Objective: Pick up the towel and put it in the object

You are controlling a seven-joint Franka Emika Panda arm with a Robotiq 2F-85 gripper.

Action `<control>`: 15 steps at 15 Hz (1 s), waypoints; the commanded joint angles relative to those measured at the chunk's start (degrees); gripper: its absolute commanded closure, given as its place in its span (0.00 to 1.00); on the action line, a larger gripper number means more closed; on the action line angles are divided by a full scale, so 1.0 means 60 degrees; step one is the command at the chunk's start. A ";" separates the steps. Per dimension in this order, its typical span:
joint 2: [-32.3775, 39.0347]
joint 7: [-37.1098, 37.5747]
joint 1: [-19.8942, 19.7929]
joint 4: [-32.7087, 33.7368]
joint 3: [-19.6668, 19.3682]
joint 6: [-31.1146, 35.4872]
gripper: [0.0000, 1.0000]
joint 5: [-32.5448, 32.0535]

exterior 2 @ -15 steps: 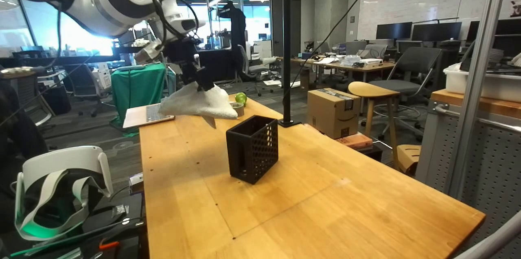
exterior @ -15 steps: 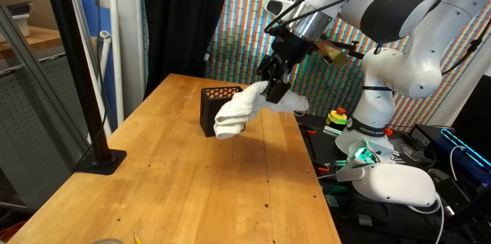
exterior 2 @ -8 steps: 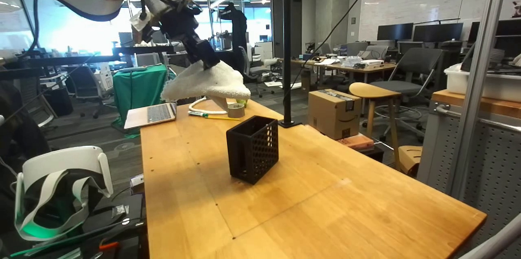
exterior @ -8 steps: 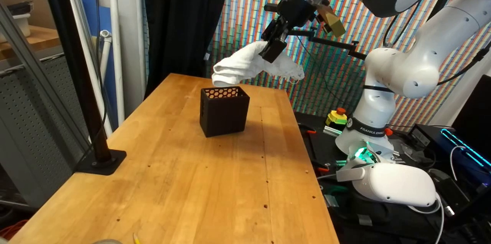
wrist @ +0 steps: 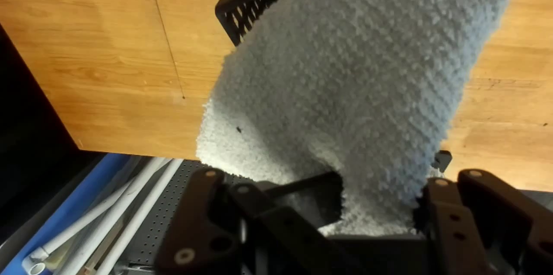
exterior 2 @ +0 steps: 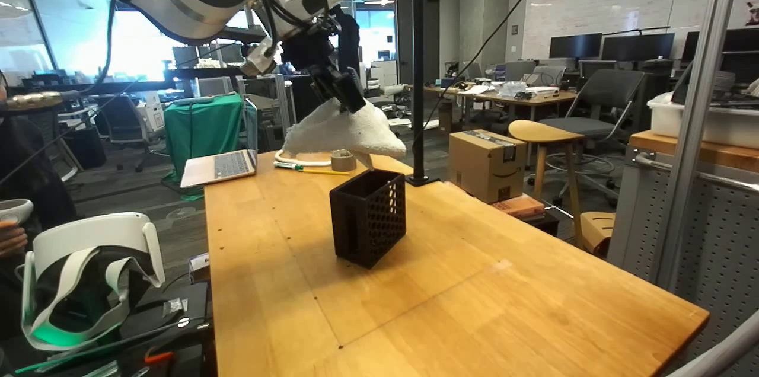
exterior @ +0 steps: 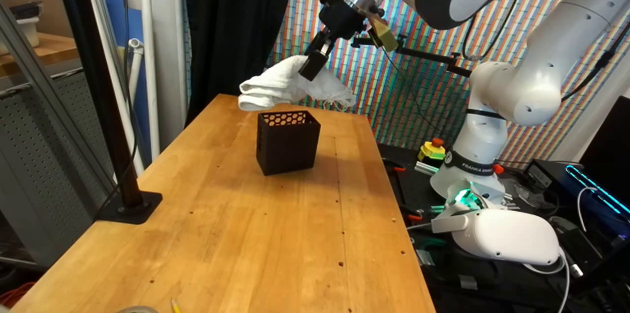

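Jaws clamped on white towel (exterior: 271,84), towel suspended off tabletop (exterior: 246,234), above rim level of upright black box (exterior: 290,149), alignment over box opening not determinable, towel partly hiding box in wrist view, laptop (exterior 2: 222,169) and tape roll (exterior 2: 343,161) at one tabletop end

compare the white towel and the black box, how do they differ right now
The towel is white; the open-topped box is black. The towel is fuzzy, draped cloth; the open-topped box is straight-sided and perforated. The towel is held up in the hand; the open-topped box stands on the wooden table. Both show in all three views.
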 commanded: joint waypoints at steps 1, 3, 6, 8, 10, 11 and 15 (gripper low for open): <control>0.1213 -0.1100 0.0222 0.0659 -0.0757 0.1117 0.98 0.1198; 0.1806 -0.2308 0.0774 0.0826 -0.1305 0.1687 0.98 0.3010; 0.2146 -0.3430 0.2336 0.1035 -0.2392 0.1520 0.99 0.5475; 0.2009 -0.3928 0.2047 0.0948 -0.1854 0.1095 0.99 0.6939; 0.1747 -0.3156 0.1933 0.0652 -0.1554 0.0867 1.00 0.6951; 0.1604 -0.2796 0.1847 0.0501 -0.1410 0.0825 1.00 0.6836; 0.0884 -0.0008 0.1235 -0.0466 -0.0932 0.0650 0.99 0.5779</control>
